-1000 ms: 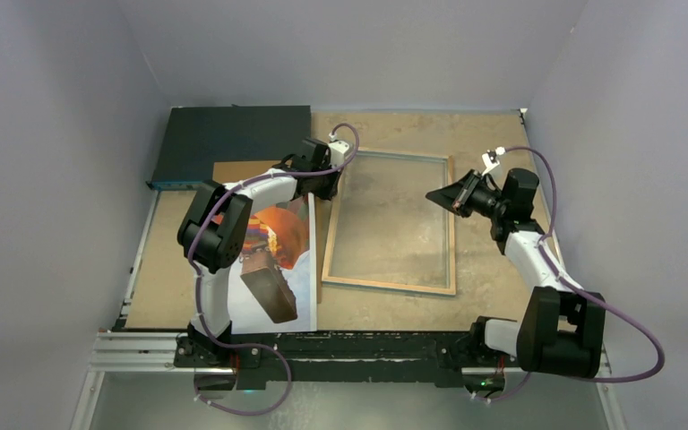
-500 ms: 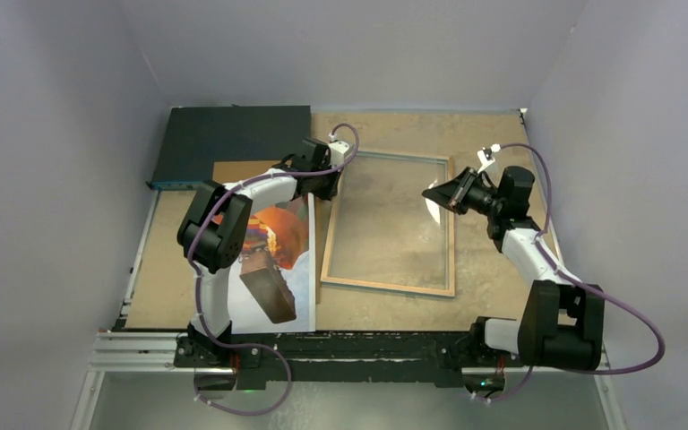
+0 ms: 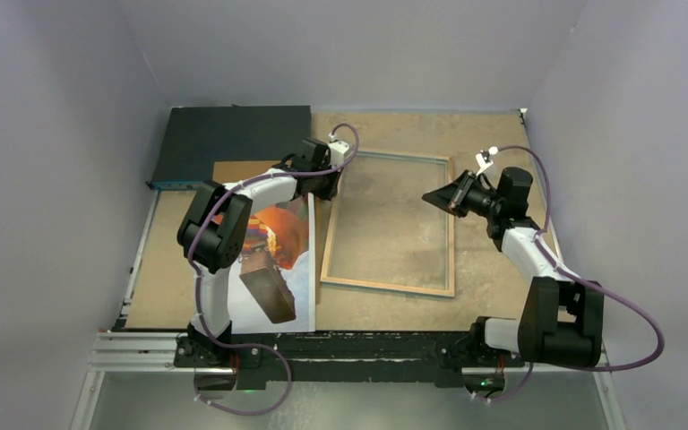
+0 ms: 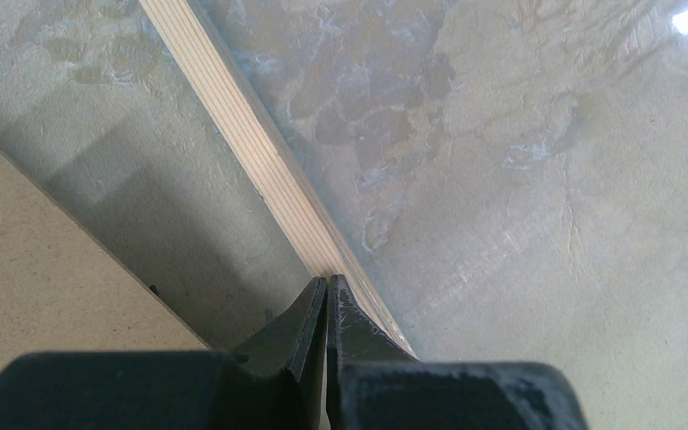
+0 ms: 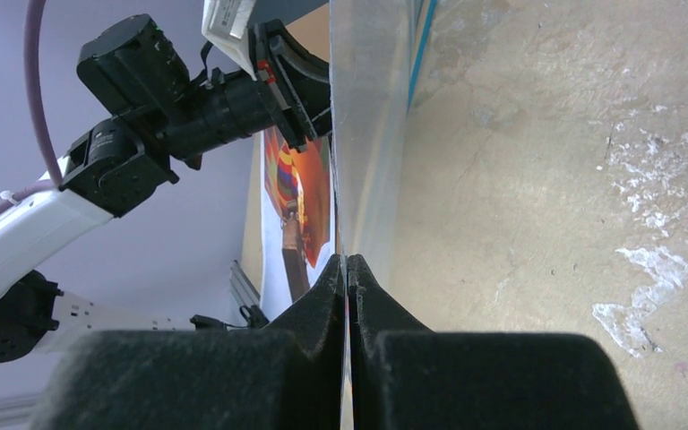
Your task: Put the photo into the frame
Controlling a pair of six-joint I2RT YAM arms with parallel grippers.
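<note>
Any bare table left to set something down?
Bare: the strip between frame and back wall; the near strip between frame and base rail. Crowded: left side, with photo, brown board, dark box, left end effector. Right end effector holds clear pane over frame.

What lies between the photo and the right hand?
The frame, namely its left rim and the clear pane that the right hand pinches. The top view shows this, with the photo beside the rim.
</note>
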